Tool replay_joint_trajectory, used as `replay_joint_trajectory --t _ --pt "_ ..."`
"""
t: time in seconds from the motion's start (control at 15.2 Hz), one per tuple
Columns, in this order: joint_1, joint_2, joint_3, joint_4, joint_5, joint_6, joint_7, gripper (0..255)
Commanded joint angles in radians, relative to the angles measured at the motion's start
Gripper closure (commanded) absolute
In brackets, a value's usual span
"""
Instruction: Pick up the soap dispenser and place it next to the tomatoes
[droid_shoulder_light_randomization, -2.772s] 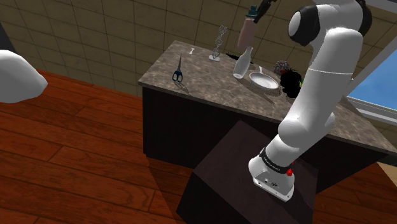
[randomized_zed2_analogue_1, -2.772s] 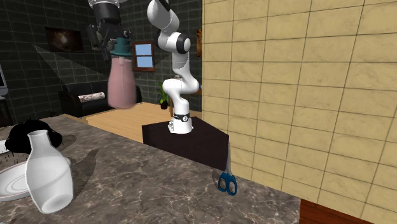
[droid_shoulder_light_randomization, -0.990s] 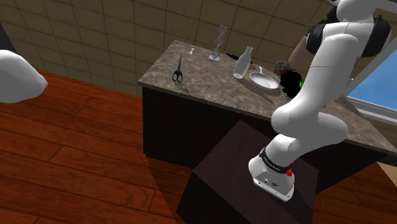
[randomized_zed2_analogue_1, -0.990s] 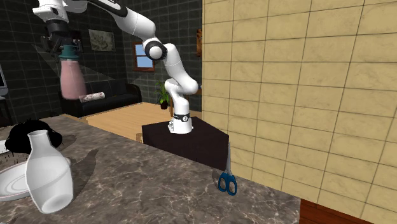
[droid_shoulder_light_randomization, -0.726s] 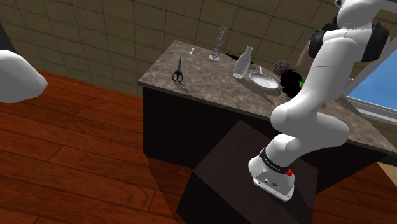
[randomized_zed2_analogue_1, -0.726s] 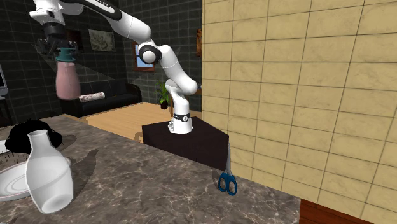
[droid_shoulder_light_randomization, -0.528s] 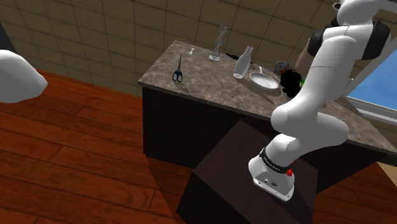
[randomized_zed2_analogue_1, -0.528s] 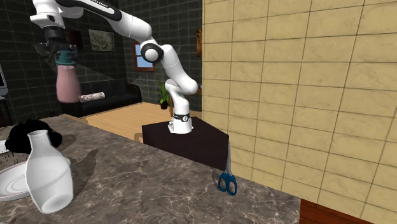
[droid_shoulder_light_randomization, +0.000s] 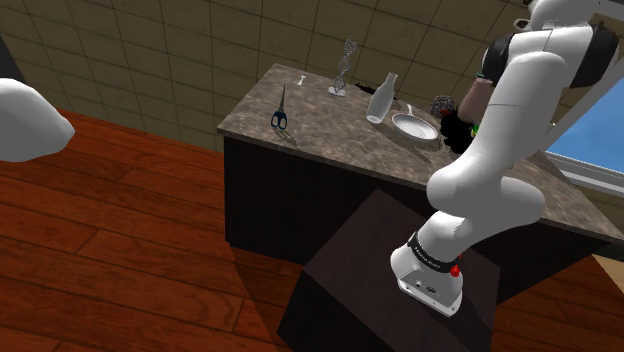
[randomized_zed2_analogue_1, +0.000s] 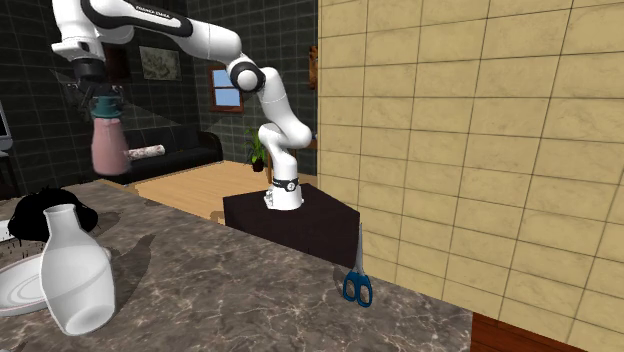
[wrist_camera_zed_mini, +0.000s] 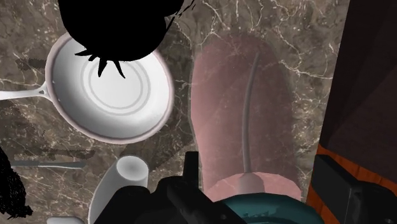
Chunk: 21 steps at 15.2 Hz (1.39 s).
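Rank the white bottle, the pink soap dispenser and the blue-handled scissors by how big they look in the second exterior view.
Largest: white bottle, though nearest the camera, which inflates it.
Then: soap dispenser, hanging farther back.
Smallest: scissors, about as long but far thinner.

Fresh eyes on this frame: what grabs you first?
The pink soap dispenser with its teal top, hanging from the black pincer high over the marbled counter, at the second exterior view's upper left. In the wrist view a white pan shows beside it, partly hidden by a black spiky-edged shape. A white bottle looms at the second exterior view's lower left.
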Motion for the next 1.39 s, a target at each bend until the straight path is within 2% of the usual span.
replay_joint_trajectory --t 0.0,0.59,1.32 --pt "0.022 -0.014 -0.004 -0.051 -0.011 0.037 -0.007 255" --pt "0.083 -0.047 -0.012 -0.225 -0.035 0.174 -0.037 255" --pt "0.12 -0.049 -0.009 -0.381 -0.031 0.316 -0.074 255"
